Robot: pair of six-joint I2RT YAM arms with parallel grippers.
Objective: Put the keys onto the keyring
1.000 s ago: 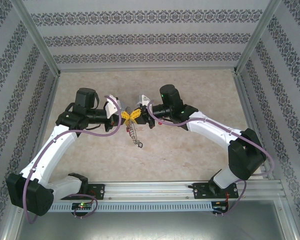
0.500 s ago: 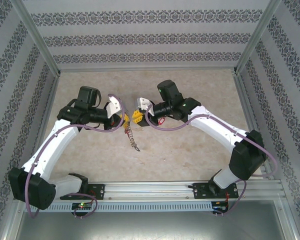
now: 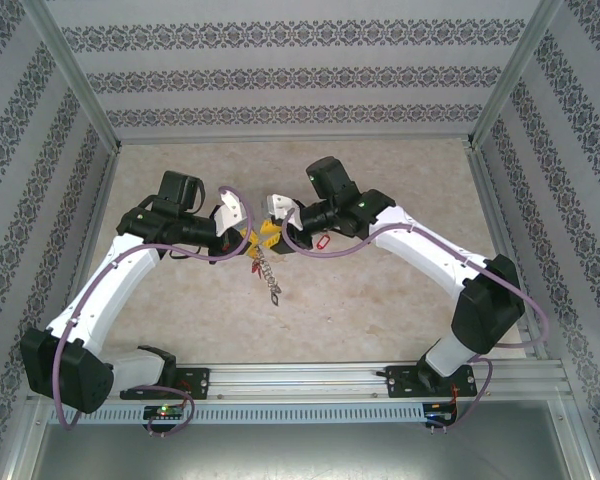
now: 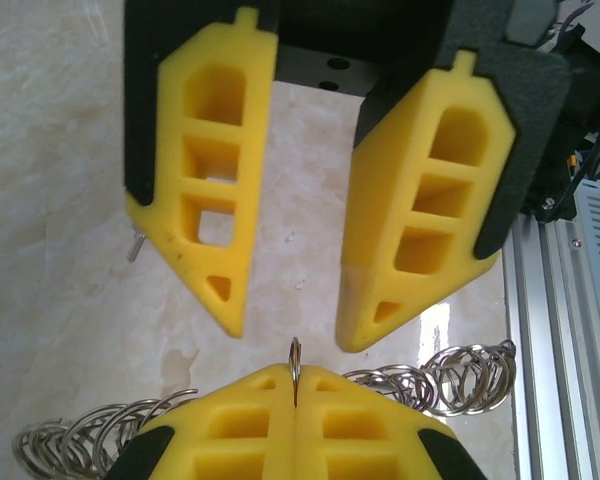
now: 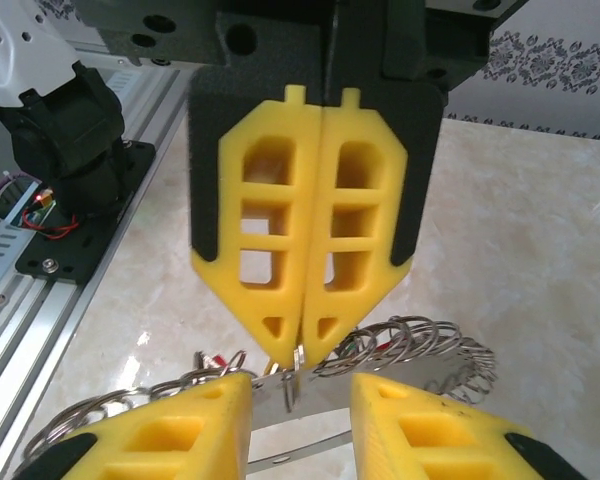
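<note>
Jaws of the left gripper (image 4: 295, 380) are clenched on a thin wire loop of the large grey coiled-metal keyring (image 3: 268, 270), over the pale marble-patterned desk (image 3: 380, 300). From that pinch the keyring's long axis runs toward the near edge, its free end pointing slightly right. Opposite, the right gripper (image 5: 300, 395) has its jaws released, standing apart on either side of the pinched wire.
</note>
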